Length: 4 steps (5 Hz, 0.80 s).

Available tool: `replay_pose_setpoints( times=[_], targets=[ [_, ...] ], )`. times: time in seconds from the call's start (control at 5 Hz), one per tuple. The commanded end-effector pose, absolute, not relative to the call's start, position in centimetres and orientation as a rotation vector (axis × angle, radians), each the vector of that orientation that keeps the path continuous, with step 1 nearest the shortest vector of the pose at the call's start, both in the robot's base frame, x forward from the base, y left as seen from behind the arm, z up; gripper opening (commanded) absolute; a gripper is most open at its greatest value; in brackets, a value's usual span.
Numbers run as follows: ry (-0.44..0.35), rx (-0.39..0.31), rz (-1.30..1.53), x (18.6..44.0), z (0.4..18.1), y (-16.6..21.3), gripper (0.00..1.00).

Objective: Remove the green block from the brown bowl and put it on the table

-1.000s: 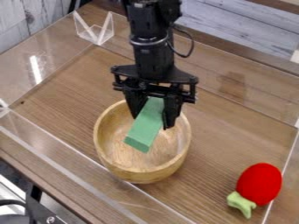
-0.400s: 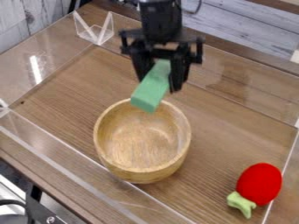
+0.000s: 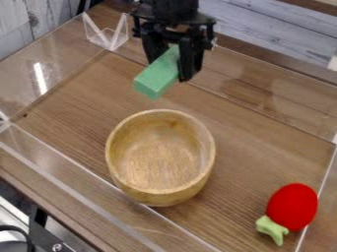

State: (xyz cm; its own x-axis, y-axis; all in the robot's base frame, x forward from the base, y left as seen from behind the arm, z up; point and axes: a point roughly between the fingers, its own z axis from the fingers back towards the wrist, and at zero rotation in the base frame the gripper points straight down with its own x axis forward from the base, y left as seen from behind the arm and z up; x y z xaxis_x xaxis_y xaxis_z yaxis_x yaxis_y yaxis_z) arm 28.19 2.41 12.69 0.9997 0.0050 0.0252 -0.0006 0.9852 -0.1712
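My black gripper point(image 3: 171, 61) hangs over the far middle of the table point(image 3: 277, 138), pointing down and shut on the upper end of the green block point(image 3: 156, 77). The light green bar dangles tilted, its lower end toward the left, in the air above and behind the brown bowl point(image 3: 161, 156). That round wooden bowl sits on the tabletop near the front and holds nothing inside.
A red strawberry-like toy point(image 3: 290, 209) with green leaves lies at the front right. Clear acrylic walls point(image 3: 53, 69) run around the table's edges, and a clear bracket point(image 3: 105, 34) stands at the back left.
The gripper has lifted the green block up out of the bowl and carried it toward the back and left. The bowl has stayed in place and is now empty.
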Motion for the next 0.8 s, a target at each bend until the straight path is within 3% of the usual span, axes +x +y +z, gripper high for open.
replay_pose_setpoints(
  times=[0.0,0.4,0.6],
  targets=[
    [-0.091,-0.151,0.001,29.5,13.3,2.8,0.0],
    [-0.064,-0.121,-0.069,26.1,12.5,10.2,0.0],
    [-0.049,-0.124,-0.096,24.8,10.9,12.7,0.0]
  ],
)
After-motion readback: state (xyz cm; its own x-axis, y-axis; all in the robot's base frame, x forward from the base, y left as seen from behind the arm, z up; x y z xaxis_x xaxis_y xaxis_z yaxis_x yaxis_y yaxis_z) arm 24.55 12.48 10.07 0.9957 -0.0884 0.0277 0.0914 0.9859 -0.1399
